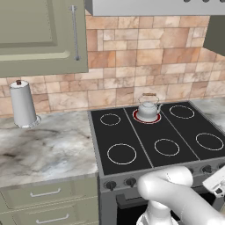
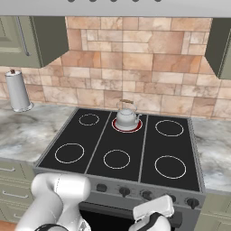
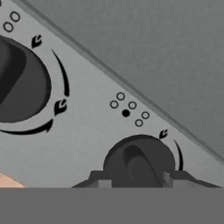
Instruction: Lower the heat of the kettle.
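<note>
The stove (image 1: pixel 176 132) with its black glass top is seen whole from both base cameras, six ringed burners in two rows, set into a marbled counter (image 1: pixel 44 145) in front of a tan tile backsplash (image 2: pixel 135 67). Green cabinets (image 1: pixel 39 35) are hung above the counter on the left, and drawers (image 1: pixel 44 193) are tucked under it. What the base views leave tiny gets blown up in the hand view: the grey control panel (image 3: pixel 87 131) runs diagonally, with one big dark knob (image 3: pixel 22 83) at the left edge and a second knob (image 3: pixel 140 162) right at the bottom. The gripper (image 3: pixel 138 181) is parked at that second knob, fingertips (image 3: pixel 98 181) sitting on either side of it, spread apart, though whether the knob is actually being pinched can't be told. A white paper towel roll (image 1: pixel 23 104) is stood upright on the counter, well left of the stove. The kettle (image 1: pixel 148 108) is found on the back middle burner, which is lit up red (image 2: pixel 127 127); it's upright, with the arched handle over the lid. The spout points to the right.
</note>
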Robot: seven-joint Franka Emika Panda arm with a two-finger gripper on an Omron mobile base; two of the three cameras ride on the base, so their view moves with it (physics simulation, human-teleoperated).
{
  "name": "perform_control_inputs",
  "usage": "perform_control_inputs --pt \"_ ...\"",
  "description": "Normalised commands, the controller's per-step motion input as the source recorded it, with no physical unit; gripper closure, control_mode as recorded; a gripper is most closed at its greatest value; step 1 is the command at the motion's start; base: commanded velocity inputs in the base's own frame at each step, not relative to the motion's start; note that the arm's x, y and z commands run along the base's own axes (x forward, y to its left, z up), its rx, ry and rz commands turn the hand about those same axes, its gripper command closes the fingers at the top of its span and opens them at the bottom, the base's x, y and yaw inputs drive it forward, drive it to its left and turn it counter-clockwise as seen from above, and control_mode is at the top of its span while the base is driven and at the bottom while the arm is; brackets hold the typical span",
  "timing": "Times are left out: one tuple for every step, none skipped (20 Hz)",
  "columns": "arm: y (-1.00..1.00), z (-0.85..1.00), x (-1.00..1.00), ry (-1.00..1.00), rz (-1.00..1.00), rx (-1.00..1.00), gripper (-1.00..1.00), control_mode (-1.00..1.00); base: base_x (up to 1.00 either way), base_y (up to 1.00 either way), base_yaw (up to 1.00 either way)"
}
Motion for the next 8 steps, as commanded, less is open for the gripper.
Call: perform_control_inputs --pt "-0.01 0.32 -0.09 0.10 -0.04 0.38 1.00 -1.00 0.00 0.00 0.00" --pt "-0.01 0.32 -0.09 0.10 -0.04 0.37 1.00 -1.00 0.00 0.00 0.00" --pt "0.00 0.35 -0.06 0.10 -0.04 0.36 1.00 -1.00 0.00 0.00 0.00" --pt "0.00 0.38 -0.06 0.10 -0.04 0.35 1.00 -1.00 0.00 0.00 0.00" --pt "0.00 0.39 -0.06 0.10 -0.03 0.35 1.00 -1.00 0.00 0.00 0.00" --pt "0.00 0.40 -0.08 0.10 -0.03 0.33 1.00 -1.00 0.00 0.00 0.00" --pt "0.00 0.39 -0.08 0.09 -0.03 0.32 1.00 -1.00 0.00 0.00 0.00" --pt "0.00 0.39 -0.08 0.10 -0.03 0.32 1.00 -1.00 0.00 0.00 0.00"
